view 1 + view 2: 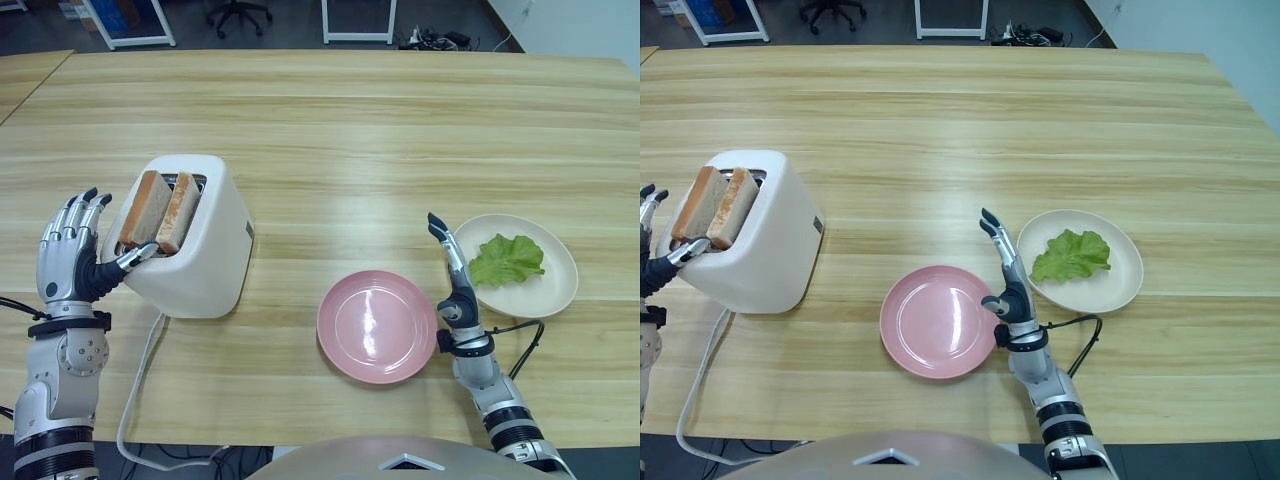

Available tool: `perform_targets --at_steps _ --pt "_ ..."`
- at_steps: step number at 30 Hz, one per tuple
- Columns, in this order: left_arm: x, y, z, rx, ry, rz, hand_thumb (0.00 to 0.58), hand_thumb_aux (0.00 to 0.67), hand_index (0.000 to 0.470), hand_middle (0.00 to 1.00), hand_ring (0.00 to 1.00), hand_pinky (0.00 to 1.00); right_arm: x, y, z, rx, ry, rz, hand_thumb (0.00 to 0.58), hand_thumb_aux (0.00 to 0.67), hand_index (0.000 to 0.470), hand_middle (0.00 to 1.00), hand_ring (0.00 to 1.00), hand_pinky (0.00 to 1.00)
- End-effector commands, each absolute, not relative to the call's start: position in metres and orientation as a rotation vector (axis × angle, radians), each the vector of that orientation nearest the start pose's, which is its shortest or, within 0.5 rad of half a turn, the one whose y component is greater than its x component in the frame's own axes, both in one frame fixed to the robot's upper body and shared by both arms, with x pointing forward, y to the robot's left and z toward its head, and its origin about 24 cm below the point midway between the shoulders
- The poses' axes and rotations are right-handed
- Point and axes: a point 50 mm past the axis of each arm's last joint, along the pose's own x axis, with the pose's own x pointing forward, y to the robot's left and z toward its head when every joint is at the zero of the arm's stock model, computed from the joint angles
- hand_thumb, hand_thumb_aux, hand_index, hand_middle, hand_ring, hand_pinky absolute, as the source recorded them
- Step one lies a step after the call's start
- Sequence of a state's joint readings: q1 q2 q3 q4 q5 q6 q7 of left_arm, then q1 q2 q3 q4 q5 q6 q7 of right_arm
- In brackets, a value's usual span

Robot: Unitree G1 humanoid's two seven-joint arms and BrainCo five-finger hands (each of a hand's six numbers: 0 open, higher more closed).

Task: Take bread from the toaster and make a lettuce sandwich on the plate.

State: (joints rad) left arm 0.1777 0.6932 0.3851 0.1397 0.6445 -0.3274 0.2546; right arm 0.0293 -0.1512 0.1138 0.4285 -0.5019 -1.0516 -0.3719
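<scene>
Left hand (pixel 68 255) spread open, thumb against the toaster (pixel 205 260) by the bread (pixel 160 210), right hand (pixel 456 288) straight-fingered, empty, beside pink plate (pixel 375 330)

The left hand (pixel 70 255) stands upright on a raised forearm, fingers spread and nearly straight, thumb stretched out to its right. The right hand (pixel 455 285) (seen edge-on) points forward with straight fingers, apparently holding nothing.

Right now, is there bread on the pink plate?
No, the pink plate is bare; both bread slices stand in the toaster.
</scene>
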Motion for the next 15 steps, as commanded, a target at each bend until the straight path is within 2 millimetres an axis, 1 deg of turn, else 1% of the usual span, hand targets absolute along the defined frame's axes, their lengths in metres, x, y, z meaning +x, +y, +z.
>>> perform_targets --at_steps 1,3,7,9,11,12,13,14,15 --pt "0.208 0.342 0.100 1.391 -0.093 0.247 0.580 0.670 0.470 0.00 0.00 0.00 0.196 -0.135 0.009 -0.378 -0.546 0.165 0.000 0.000 0.000 0.00 0.00 0.00" --pt "0.210 0.340 0.100 1.397 -0.093 0.221 0.580 0.670 0.470 0.00 0.00 0.00 0.195 -0.135 0.009 -0.378 -0.546 0.166 0.000 0.000 0.000 0.00 0.00 0.00" --pt "0.211 0.332 0.101 1.389 -0.134 0.166 0.580 0.670 0.470 0.00 0.00 0.00 0.195 -0.135 0.009 -0.376 -0.545 0.170 0.000 0.000 0.000 0.00 0.00 0.00" --pt "0.210 0.328 0.102 1.381 -0.164 0.163 0.580 0.670 0.470 0.08 0.08 0.08 0.194 -0.135 0.009 -0.375 -0.544 0.172 0.000 0.000 0.000 0.00 0.00 0.00" --pt "0.211 0.321 0.107 1.356 -0.218 0.180 0.580 0.670 0.470 0.17 0.17 0.17 0.194 -0.135 0.008 -0.375 -0.541 0.171 0.000 0.000 0.000 0.00 0.00 0.00" --pt "0.212 0.320 0.111 1.351 -0.244 0.210 0.580 0.670 0.470 0.35 0.35 0.35 0.193 -0.135 0.008 -0.376 -0.539 0.170 0.000 0.000 0.000 0.00 0.00 0.00" --pt "0.213 0.322 0.115 1.344 -0.263 0.250 0.580 0.670 0.470 0.80 0.80 0.80 0.193 -0.135 0.008 -0.375 -0.537 0.170 0.000 0.000 0.000 0.00 0.00 0.00" --pt "0.215 0.325 0.119 1.344 -0.273 0.297 0.580 0.670 0.470 1.00 1.00 1.00 0.193 -0.135 0.007 -0.375 -0.534 0.169 0.000 0.000 0.000 0.00 0.00 0.00" --pt "0.216 0.328 0.122 1.337 -0.281 0.347 0.580 0.670 0.470 1.00 1.00 1.00 0.194 -0.134 0.007 -0.374 -0.532 0.169 0.000 0.000 0.000 0.00 0.00 0.00"
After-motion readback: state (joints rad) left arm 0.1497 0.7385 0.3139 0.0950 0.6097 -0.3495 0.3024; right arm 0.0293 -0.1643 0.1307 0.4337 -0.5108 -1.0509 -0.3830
